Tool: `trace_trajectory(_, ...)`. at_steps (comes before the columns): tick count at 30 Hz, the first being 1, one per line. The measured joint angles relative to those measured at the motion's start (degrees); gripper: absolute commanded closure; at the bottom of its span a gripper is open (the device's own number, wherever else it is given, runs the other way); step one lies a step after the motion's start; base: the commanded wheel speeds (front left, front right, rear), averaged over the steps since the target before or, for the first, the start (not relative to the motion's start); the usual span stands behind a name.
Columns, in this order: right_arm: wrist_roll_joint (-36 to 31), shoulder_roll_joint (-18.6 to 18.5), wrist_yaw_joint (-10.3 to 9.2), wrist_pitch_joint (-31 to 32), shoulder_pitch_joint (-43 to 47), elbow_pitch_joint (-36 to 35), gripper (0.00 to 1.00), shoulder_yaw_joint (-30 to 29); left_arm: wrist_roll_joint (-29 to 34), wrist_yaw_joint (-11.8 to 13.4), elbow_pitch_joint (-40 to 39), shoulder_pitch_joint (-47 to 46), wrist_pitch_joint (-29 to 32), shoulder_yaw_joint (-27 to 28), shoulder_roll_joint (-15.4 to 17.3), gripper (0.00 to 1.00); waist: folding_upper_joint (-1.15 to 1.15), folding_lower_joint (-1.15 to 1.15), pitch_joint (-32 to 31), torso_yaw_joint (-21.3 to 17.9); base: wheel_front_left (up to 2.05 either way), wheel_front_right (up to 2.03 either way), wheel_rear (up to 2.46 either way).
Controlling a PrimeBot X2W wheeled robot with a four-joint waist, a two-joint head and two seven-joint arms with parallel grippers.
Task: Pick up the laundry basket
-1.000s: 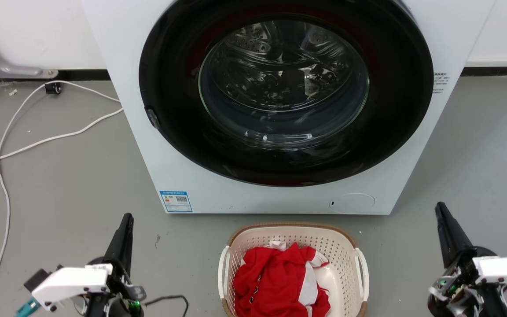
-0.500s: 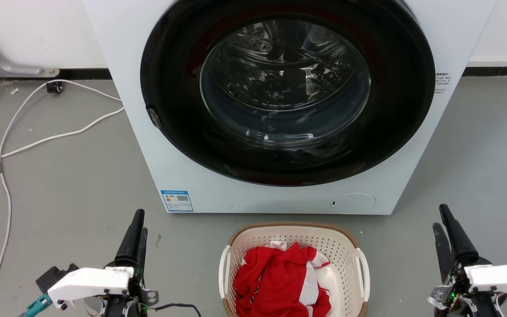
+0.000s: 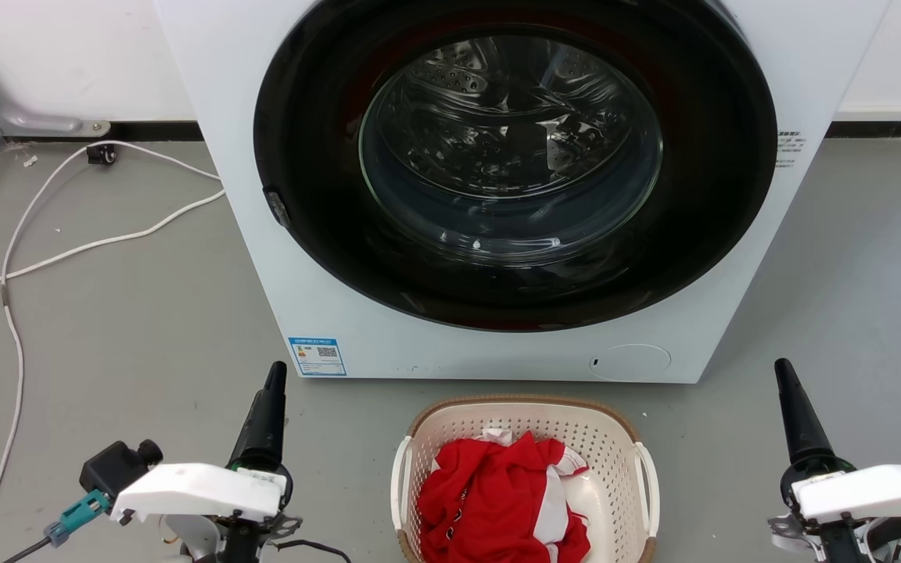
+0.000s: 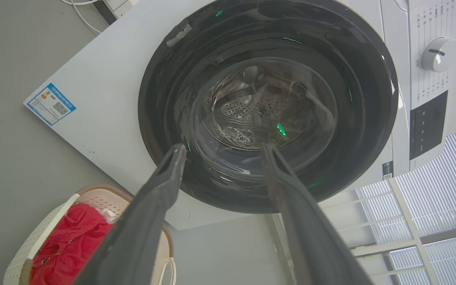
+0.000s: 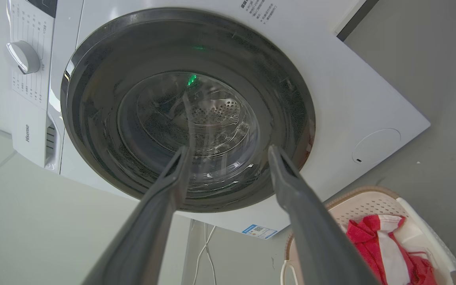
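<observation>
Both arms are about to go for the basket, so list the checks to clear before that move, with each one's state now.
1. Left gripper open: ok, fingers apart.
2. Right gripper open: ok, fingers apart.
3. Cream perforated plastic laundry basket with brown rim upright on grey floor: ok.
4. White side handles uncovered: ok.
5. Red and white clothing inside the walls, clear of handles: ok.
6. Grippers at the handles: not ok, both stand apart from the basket, one each side.
</observation>
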Motion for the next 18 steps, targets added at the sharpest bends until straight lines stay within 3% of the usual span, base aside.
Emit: trace_trajectory(18, -20.1, 0.3, 0.0, -2.2, 2.0, -3.7, 0.0, 0.4, 18.7, 0.0, 0.0, -0.2, -3.5, -3.6, 0.0, 0.0, 0.0, 0.0, -0.1, 0.4, 0.0, 0.0, 0.0)
